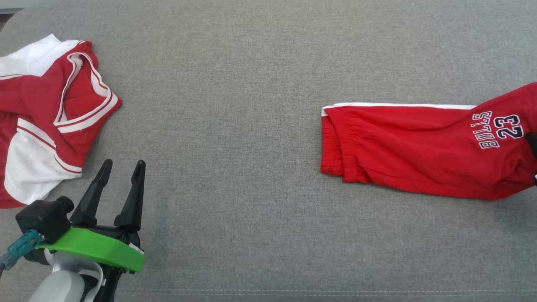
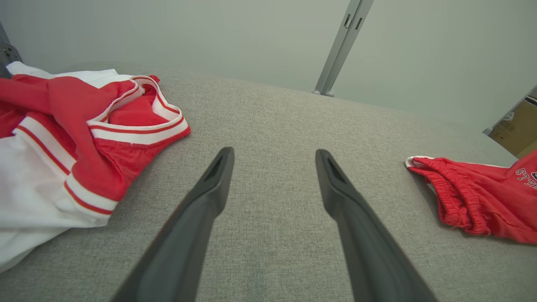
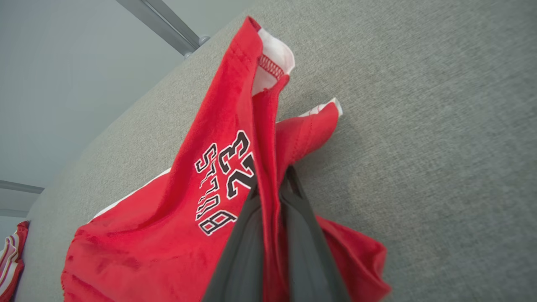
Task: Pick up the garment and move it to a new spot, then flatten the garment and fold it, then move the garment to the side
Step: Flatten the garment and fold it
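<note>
Red knit shorts (image 1: 419,151) printed BULLS 23 run lengthwise from the right hand (image 3: 272,180), clamped on their leg end, toward the spread-open left hand (image 1: 124,163), well apart.

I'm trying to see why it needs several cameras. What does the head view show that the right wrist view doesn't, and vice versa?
Head view: the left gripper, open, beside the red-and-white jersey. Right wrist view: the right gripper pinching a raised fold of the red shorts. Both: the shorts with their 23 print, the jersey and the grey fabric surface.
</note>
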